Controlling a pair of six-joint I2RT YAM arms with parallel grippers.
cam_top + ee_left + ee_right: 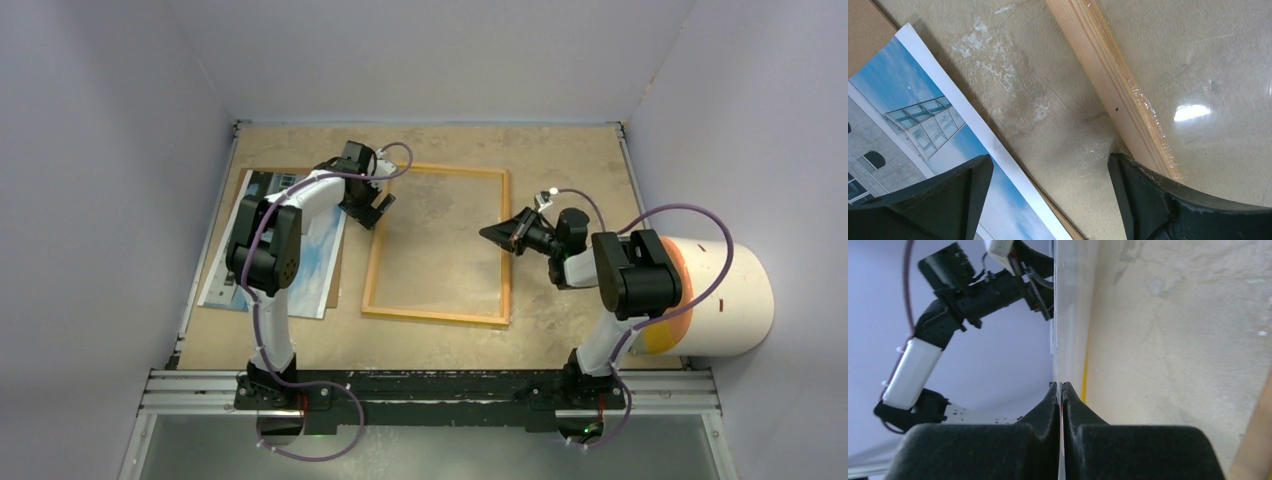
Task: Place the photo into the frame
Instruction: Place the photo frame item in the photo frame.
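The photo [315,265] lies face up at the table's left on the brown backing board [339,262]; its sky and white building show in the left wrist view [903,115]. The frame [437,317] lies flat mid-table, wood-brown side up, its left rail in the left wrist view [1108,75]. My left gripper [375,212] is open and empty, hovering low over the bare strip between photo and frame rail [1050,170]. My right gripper [492,232] is at the frame's right rail, shut on a thin clear sheet [1068,315] seen edge-on between its fingertips [1061,387].
The clear sheet covers the frame opening and gleams in the left wrist view [1208,100]. A large white roll with an orange end [715,295] lies at the table's right edge beside my right arm. Grey walls close in the table on three sides.
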